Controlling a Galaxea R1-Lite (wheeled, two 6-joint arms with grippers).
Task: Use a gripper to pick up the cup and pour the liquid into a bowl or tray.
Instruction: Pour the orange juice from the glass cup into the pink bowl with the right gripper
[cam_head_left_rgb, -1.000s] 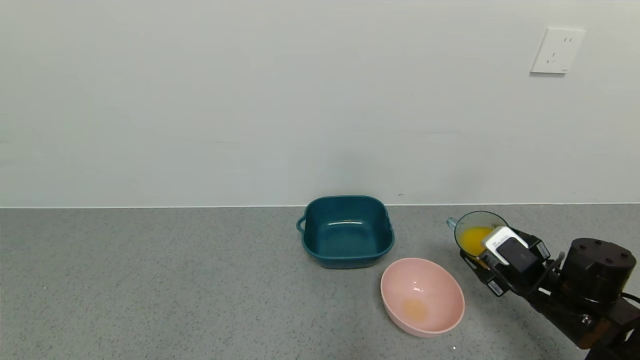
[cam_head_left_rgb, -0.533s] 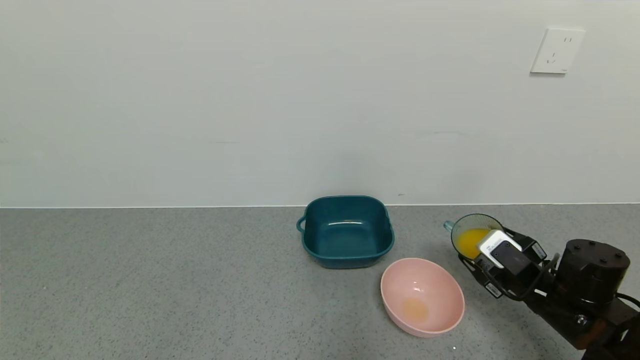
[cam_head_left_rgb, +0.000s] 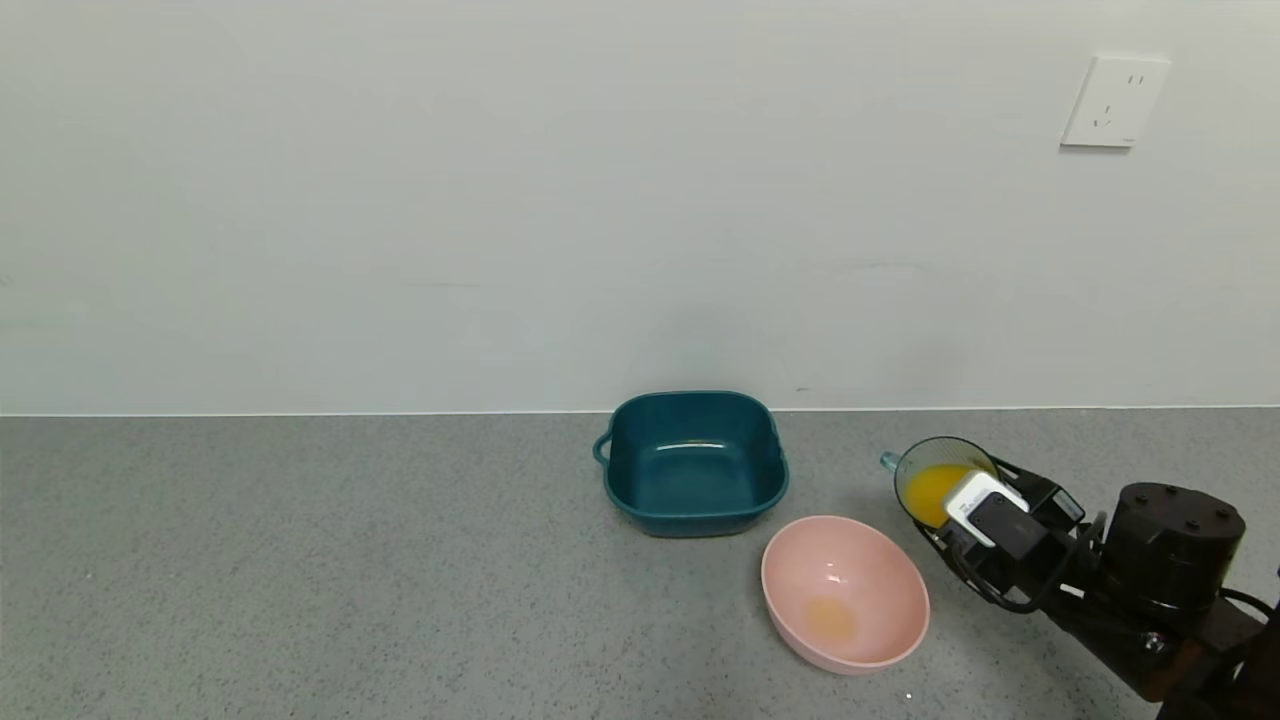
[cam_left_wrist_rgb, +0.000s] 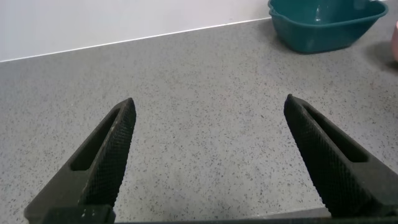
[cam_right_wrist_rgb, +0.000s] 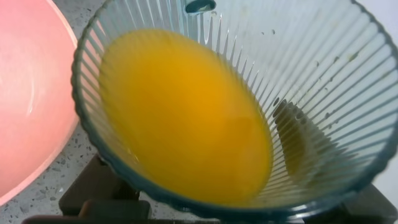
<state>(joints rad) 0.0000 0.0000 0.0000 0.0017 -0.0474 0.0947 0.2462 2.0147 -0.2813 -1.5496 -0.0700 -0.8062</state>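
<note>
My right gripper (cam_head_left_rgb: 950, 520) is shut on the ribbed blue-grey cup (cam_head_left_rgb: 935, 470) and holds it above the counter, just right of the pink bowl (cam_head_left_rgb: 880, 640). The cup tilts towards the bowl, its handle on the far side. Orange liquid (cam_head_left_rgb: 930, 492) lies against the cup's lower side. In the right wrist view the cup (cam_right_wrist_rgb: 323, 81) fills the frame, the liquid (cam_right_wrist_rgb: 186, 118) sits close to the rim, and the pink bowl (cam_right_wrist_rgb: 25, 112) shows beside it. A faint orange patch lies in the bowl's bottom. My left gripper (cam_left_wrist_rgb: 208, 134) is open over bare counter, out of the head view.
A dark teal square tub (cam_head_left_rgb: 693, 465) with a handle stands behind the pink bowl, also seen in the left wrist view (cam_left_wrist_rgb: 323, 25). The grey speckled counter (cam_head_left_rgb: 300, 570) ends at a white wall with a socket (cam_head_left_rgb: 1113, 100).
My right gripper has moved only a little left and nearer with the cup, closer to the pink bowl, and the cup tilts about as before. The bowl and tub have not moved.
</note>
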